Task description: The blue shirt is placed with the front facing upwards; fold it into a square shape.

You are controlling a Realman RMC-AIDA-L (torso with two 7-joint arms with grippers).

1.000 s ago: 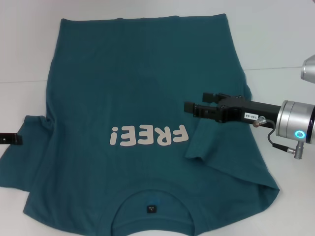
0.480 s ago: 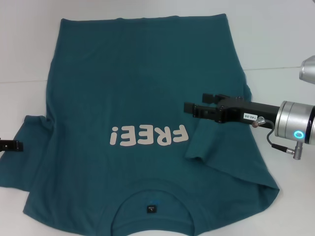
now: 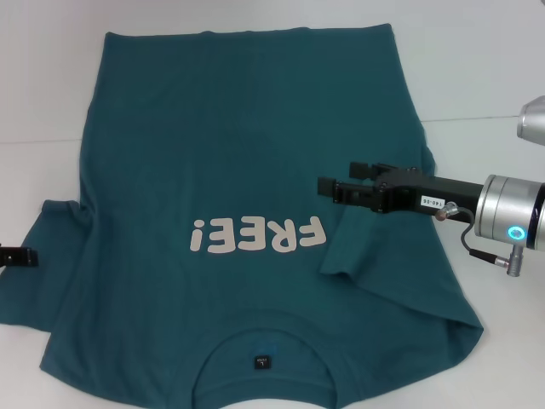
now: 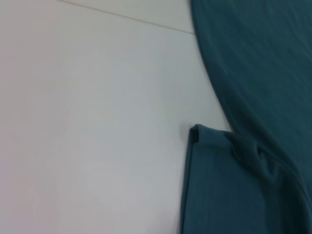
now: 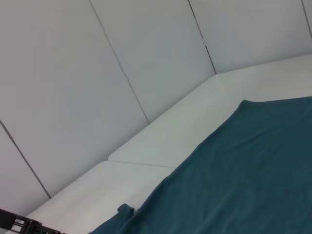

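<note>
overhead, pale table point(image 3: 494, 77), panelled wall point(image 5: 73, 73)

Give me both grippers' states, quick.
Left gripper: cannot be told, at the blue shirt's left sleeve.
Right gripper: open, above folded right sleeve.

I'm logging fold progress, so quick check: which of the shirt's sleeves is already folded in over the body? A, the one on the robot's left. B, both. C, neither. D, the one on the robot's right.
D: on the shirt, the right sleeve lies doubled over the body beside the print, under the right gripper, while the left sleeve is spread flat by the left gripper.
</note>
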